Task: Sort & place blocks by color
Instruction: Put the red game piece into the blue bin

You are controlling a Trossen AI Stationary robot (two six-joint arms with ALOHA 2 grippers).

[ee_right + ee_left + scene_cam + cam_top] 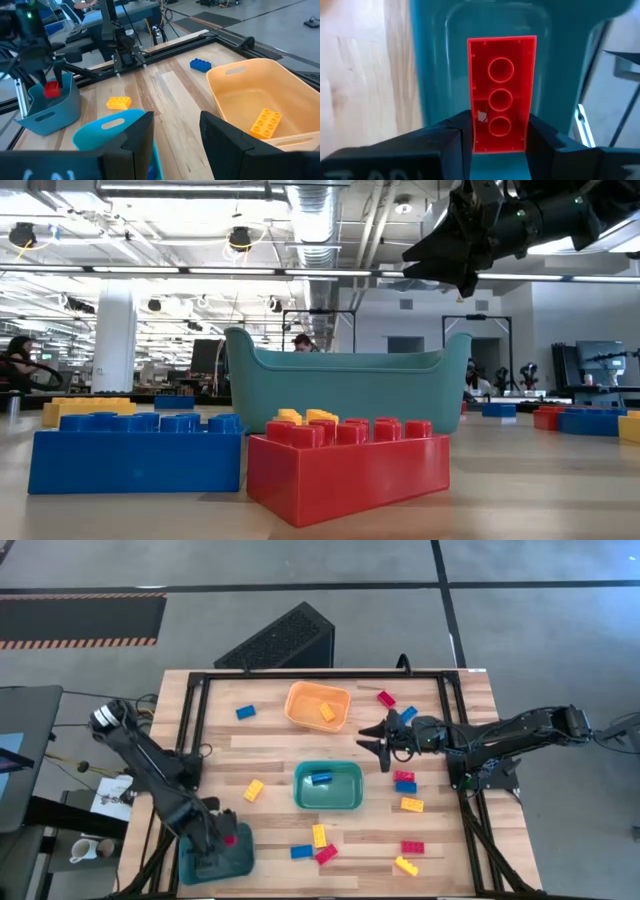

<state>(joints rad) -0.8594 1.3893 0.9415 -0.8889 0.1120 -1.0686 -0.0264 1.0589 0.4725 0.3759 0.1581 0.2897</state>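
The left gripper (500,142) is closed on a small red studded plastic brick (501,90), fingers clamped on the brick's long sides near one end. The hollow underside faces the wrist camera, and the long axis runs straight out from between the fingers. In the high view this gripper (222,840) sits over the blue rectangular plastic bin (192,862) at the table's near left corner. The right wrist view shows the red brick (51,89) just inside the bin's (50,111) rim. Judgement: the brick lies directly over its container, so the coming move calls only for the fingers to part; the bin's floor lies beyond the brick's free end.

The right gripper (385,741) hangs above the table between the orange rectangular plastic bin (302,697) and the teal rectangular plastic bin (344,798). Its fingers stand apart with nothing between them.

The orange bin holds one yellow brick (327,712); the teal bin holds one blue brick (320,778). Loose bricks remain on the wooden table (270,745):
- a blue brick (245,712) and a yellow brick (253,790) on the left half
- a red and blue cluster (404,781) just beside the right gripper
- several more along the near edge (320,845)

Judgement: the right arm is the nearer to that cluster, and most of the sorting is not yet done.
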